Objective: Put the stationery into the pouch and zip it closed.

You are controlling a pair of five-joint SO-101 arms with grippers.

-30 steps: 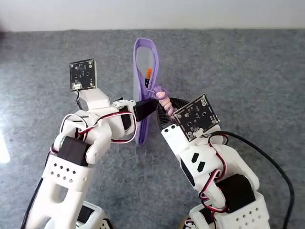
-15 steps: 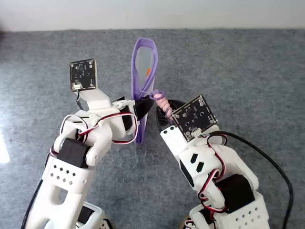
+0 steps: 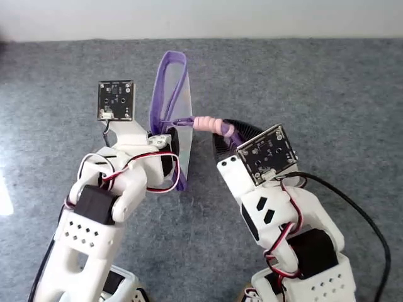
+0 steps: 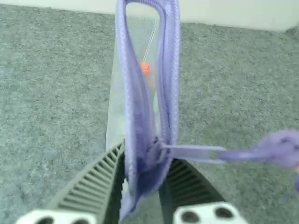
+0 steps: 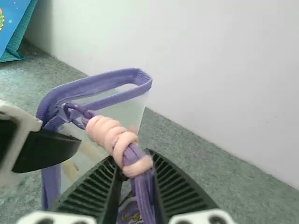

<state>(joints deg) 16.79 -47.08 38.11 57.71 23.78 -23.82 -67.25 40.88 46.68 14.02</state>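
Observation:
A clear pouch (image 3: pixel 181 108) with a purple zipper rim stands on edge on the grey mat. My left gripper (image 3: pixel 170 142) is shut on its near end, and in the left wrist view the purple rim (image 4: pixel 140 154) is pinched between the ribbed fingers (image 4: pixel 88 196). An orange-tipped piece of stationery (image 4: pixel 145 68) lies inside. The zipper's pink and purple pull cord (image 3: pixel 208 124) stretches sideways to my right gripper (image 3: pixel 228 133), which is shut on it. In the right wrist view the knotted cord (image 5: pixel 112 135) rises from that gripper (image 5: pixel 135 179) to the pouch (image 5: pixel 100 86).
A white wall (image 3: pixel 201 19) borders the far edge of the grey mat (image 3: pixel 327 94). A black cable (image 3: pixel 352 204) loops beside the right arm. A blue object (image 5: pixel 11 28) leans at the wall in the right wrist view.
The right gripper has pulled the cord out to the right, drawing it taut. The pouch's top has swung leftward and the left arm has shifted slightly with it.

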